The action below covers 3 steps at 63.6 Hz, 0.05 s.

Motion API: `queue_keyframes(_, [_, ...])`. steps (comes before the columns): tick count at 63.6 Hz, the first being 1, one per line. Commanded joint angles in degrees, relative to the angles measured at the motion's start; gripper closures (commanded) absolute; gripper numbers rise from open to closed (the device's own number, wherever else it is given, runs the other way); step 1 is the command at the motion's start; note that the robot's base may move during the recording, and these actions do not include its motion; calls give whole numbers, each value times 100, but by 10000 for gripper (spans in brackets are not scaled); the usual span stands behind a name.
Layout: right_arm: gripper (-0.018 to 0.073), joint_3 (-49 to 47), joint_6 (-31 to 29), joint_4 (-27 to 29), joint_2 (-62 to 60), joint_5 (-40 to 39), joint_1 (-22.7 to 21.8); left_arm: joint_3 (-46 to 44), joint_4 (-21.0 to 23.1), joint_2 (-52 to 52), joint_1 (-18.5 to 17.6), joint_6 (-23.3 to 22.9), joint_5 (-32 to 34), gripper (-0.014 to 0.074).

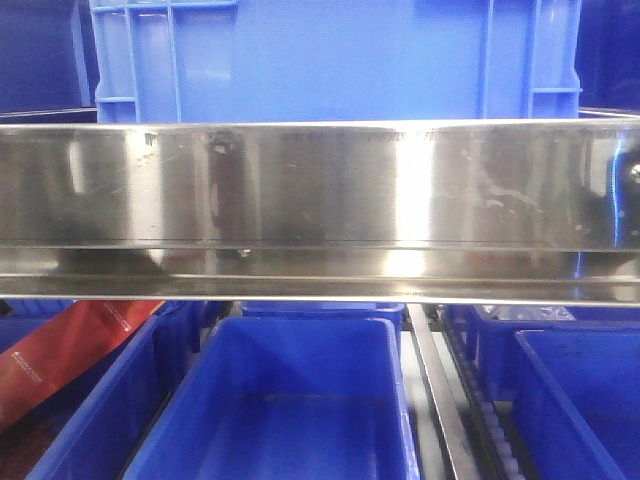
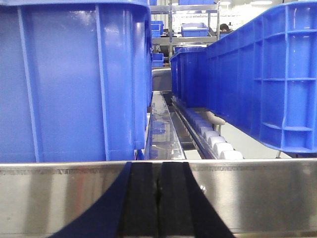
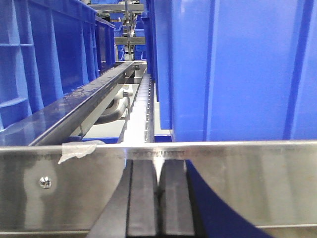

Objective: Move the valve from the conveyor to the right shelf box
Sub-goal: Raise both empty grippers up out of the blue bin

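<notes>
The valve is out of view in every frame, but roller conveyor tracks show in both wrist views. My left gripper [image 2: 158, 171] is shut and empty, its black fingers pressed together just in front of a steel shelf rail [image 2: 257, 193]. My right gripper [image 3: 157, 171] is shut and empty too, right before the same kind of steel rail [image 3: 237, 183]. In the front view neither gripper shows. Blue shelf boxes stand beyond both rails: one at left [image 2: 74, 79] and one at right [image 2: 267, 74] in the left wrist view, and a large one [image 3: 233, 69] in the right wrist view.
The front view faces a wide steel shelf rail [image 1: 320, 210] with a blue crate [image 1: 330, 60] above it. Below stand open blue bins at centre [image 1: 280, 400] and right [image 1: 580, 400]; a red package [image 1: 70, 350] lies at left. White rollers [image 2: 218, 144] run between boxes.
</notes>
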<state>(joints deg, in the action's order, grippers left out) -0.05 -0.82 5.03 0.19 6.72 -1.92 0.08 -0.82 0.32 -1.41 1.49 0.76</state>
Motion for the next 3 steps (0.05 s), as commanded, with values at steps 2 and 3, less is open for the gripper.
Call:
queue_keyframes(2, [713,5,6,20,-19,-144,-36,-8,27,-32,15,-28,125,707])
queue_keyframes(3, [713,5,6,20,-19,-144,-36,-8,27,-32,15,-28,125,707])
